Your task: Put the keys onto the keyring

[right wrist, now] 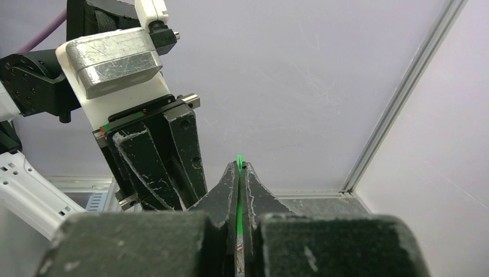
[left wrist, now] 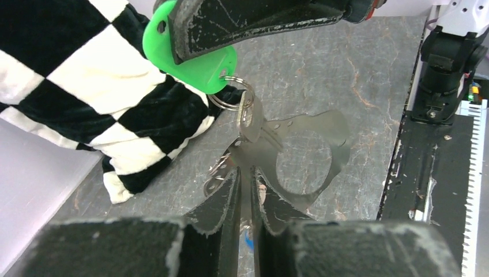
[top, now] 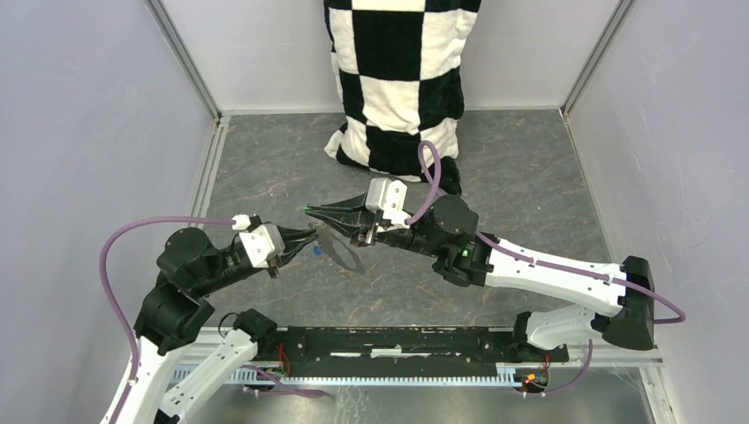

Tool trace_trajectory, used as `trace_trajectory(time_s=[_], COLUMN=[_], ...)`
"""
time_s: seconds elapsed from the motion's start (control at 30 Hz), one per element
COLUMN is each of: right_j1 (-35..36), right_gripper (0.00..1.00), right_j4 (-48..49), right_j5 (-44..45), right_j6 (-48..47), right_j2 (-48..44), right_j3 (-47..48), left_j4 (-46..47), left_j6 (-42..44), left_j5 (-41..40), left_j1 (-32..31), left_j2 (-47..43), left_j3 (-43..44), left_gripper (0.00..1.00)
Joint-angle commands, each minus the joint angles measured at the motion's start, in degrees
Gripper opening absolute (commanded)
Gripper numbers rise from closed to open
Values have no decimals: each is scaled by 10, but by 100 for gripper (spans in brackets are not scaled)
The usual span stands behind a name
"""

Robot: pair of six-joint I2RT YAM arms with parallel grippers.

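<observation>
Two grippers meet mid-frame. Right gripper (right wrist: 239, 173) pinches green key (left wrist: 193, 66), upper left. Left gripper (left wrist: 245, 182) clamps keyring (left wrist: 337, 144), centre. Judgement: hold strap steady, work ring on slowly.

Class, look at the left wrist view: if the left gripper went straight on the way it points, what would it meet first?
Probably the silver key blade, hanging just ahead below the green head that the right gripper holds; depth is unclear. The left gripper itself pinches the keyring.
</observation>
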Motion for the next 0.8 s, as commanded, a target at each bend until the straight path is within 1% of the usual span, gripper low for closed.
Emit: trace_trajectory(time_s=[0.0, 0.1, 0.27, 0.5, 0.77], right_j1=[4, 4, 4, 4, 6], right_gripper=[0, 0, 0, 0, 0], right_j4=[34, 35, 34, 31, 28], right_j5=[-5, -6, -8, -13, -17], right_j6=[4, 6, 7, 7, 7], right_j2=[-11, -9, -2, 2, 5], right_j3=[22, 24, 28, 37, 42], left_j4=[40, 62, 70, 75, 86], left_j6=[4, -25, -58, -68, -79], left_j5=[-29, -31, 11, 31, 33], left_j1=[-1, -1, -1, -1, -1], left_j2=[-7, -6, 1, 7, 10], left_j3=[-7, -8, 1, 1, 4], left_gripper=[15, 14, 13, 13, 14])
